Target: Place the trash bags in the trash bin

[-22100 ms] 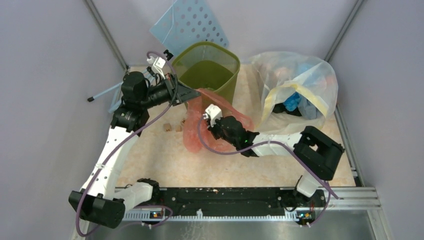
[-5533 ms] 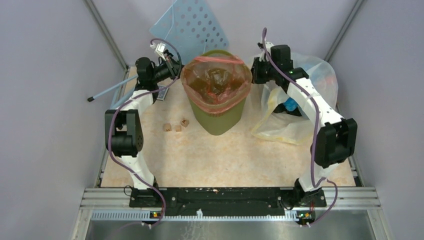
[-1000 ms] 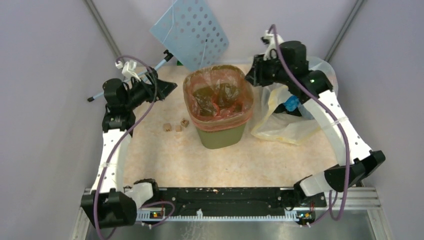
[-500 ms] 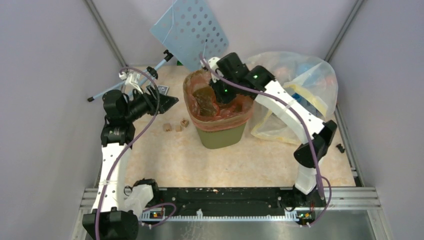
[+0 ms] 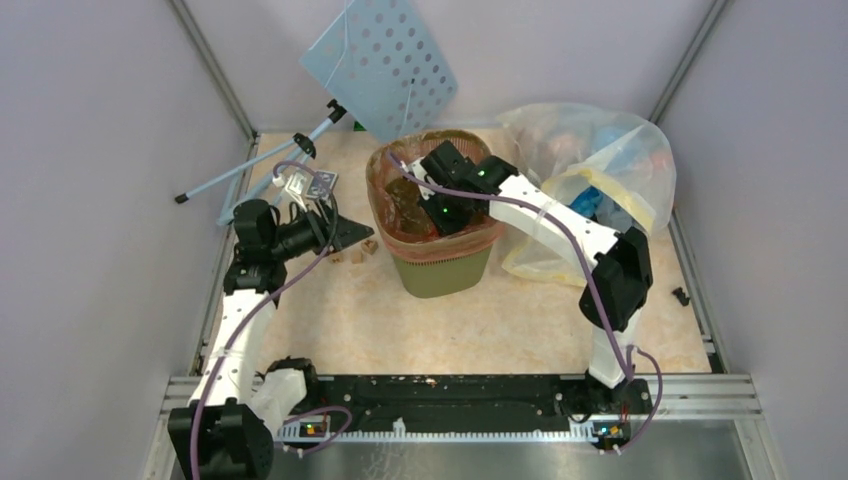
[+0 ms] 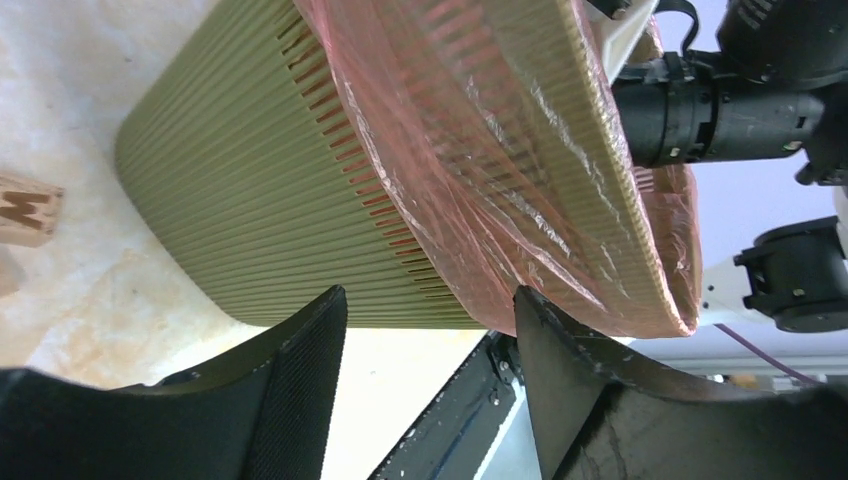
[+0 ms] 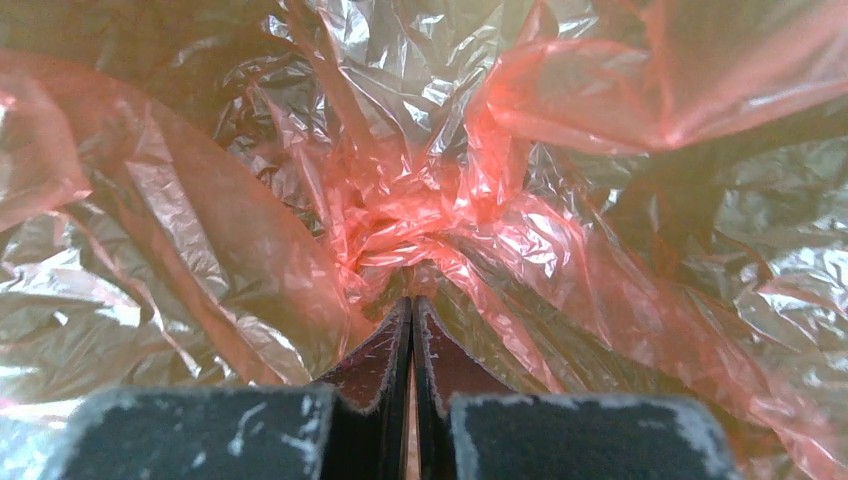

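Observation:
The olive-green trash bin (image 5: 441, 268) stands mid-table, lined with the orange-red trash bag (image 5: 478, 233), whose edge is folded over the rim. My right gripper (image 5: 437, 212) reaches down inside the bin. In the right wrist view it (image 7: 411, 300) is shut, with its tips pressed into the crumpled bag (image 7: 420, 200). My left gripper (image 5: 352, 233) hangs open just left of the bin. In the left wrist view it (image 6: 430, 312) holds nothing; the bin's ribbed wall (image 6: 250, 190) and the bag's folded edge (image 6: 480, 150) lie right beyond its fingertips.
A large clear bag of colourful items (image 5: 590, 180) sits right of the bin. A pale blue perforated panel (image 5: 385, 60) leans at the back, with a thin-legged stand (image 5: 260, 165) to its left. Small wooden blocks (image 5: 352, 254) lie by the left gripper.
My right arm swung from beside the bin down into it, and its gripper closed. My left arm moved nearer and rightward to the bin's side, jaws now part open.

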Action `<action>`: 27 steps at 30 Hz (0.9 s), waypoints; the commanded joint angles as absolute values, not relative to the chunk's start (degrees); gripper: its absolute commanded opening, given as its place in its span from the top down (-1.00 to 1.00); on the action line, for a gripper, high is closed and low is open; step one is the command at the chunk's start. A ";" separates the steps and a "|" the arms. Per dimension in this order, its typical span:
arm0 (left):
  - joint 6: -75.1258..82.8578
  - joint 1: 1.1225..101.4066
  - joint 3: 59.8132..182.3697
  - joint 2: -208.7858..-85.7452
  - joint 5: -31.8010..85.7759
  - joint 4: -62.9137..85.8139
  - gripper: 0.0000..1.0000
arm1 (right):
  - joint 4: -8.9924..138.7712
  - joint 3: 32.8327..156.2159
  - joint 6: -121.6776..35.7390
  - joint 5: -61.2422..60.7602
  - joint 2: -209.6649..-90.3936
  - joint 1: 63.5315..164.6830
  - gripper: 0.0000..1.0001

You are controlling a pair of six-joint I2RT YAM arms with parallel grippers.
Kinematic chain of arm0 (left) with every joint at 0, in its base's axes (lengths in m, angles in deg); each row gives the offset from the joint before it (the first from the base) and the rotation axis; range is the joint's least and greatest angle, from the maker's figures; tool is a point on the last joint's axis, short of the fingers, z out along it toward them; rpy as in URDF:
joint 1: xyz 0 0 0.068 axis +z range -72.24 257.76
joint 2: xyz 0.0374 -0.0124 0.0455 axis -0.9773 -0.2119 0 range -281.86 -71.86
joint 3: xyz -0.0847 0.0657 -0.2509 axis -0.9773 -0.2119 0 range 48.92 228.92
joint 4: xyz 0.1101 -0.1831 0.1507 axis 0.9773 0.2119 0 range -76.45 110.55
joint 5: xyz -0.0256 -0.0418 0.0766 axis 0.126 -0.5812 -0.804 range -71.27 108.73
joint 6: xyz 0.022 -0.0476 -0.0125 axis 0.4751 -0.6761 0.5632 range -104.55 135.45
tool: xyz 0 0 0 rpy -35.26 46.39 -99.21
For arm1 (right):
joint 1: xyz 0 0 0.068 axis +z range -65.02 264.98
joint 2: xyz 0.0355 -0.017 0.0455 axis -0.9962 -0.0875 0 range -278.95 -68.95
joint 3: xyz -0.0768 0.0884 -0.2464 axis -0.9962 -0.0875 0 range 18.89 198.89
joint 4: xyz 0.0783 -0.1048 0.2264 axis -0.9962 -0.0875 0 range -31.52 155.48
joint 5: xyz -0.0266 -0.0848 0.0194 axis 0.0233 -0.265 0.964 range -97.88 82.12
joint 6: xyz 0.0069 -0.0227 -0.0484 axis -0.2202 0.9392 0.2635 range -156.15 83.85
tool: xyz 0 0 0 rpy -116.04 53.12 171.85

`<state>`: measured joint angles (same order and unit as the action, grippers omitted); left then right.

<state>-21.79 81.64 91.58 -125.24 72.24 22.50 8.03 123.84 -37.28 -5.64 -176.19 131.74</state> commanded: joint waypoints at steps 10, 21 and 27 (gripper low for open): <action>-25.97 79.43 87.28 -129.88 76.85 10.05 -0.33 | 14.65 119.67 -37.44 -3.59 -180.26 131.96 1.00; -23.25 78.03 86.42 -134.75 75.80 9.63 -0.34 | 15.55 117.90 -36.58 -0.70 -183.76 130.94 1.00; -20.55 78.03 85.98 -135.76 74.70 12.02 -0.33 | 16.82 116.15 -36.43 0.43 -185.22 130.17 1.00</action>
<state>-23.51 78.15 86.22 -135.41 75.00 12.73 14.53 117.10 -37.17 -0.96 -183.64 130.89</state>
